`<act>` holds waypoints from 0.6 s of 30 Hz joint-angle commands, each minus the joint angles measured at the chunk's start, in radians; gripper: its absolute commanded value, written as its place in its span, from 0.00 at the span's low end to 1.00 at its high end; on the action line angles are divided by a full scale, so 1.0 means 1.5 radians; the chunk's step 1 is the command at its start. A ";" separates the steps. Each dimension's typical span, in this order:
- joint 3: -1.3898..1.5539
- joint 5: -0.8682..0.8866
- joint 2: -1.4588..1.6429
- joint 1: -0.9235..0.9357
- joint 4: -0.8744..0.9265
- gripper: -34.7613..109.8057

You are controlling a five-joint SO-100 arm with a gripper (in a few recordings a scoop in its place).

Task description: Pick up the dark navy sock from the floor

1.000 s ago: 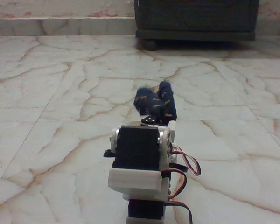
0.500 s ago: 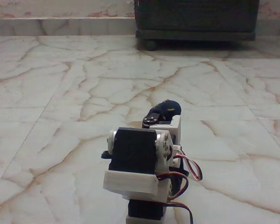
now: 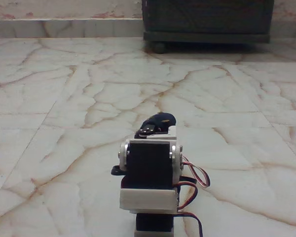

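A: Item one, the arm. We log it in the lower centre of the frame, seen from behind: white brackets, black motor blocks, red and black wires looping off its right side.

B: Item two, the sock. We see only a small dark navy lump just above the arm's top bracket, a little below the frame's middle. The rest of it is hidden behind the arm.

A: Is it on the floor or lifted?

B: We cannot tell; the arm covers its underside. We judge it is bunched there because the arm is working right at it.

A: Item three, the pincer.

B: A black-and-white part shows beside the sock, yet the jaws are hidden from this side. We cannot tell whether they are released or clenched on the fabric.

A: Item four, surroundings.

B: Cream marble tiles with reddish veins across the whole frame, and a dark cabinet at the upper right, well apart from the sock. We judge the grasp is under way.
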 commanded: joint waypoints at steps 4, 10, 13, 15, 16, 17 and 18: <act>0.000 0.000 0.026 -0.007 -0.014 0.24; 0.000 0.001 0.026 -0.009 -0.025 0.24; 0.000 -0.001 0.026 -0.009 -0.025 0.24; 0.000 0.000 0.026 -0.009 -0.029 0.24; 0.000 0.002 0.026 -0.009 -0.035 0.24; 0.000 0.004 0.026 -0.009 -0.042 0.24; 0.000 0.006 0.026 -0.009 -0.048 0.24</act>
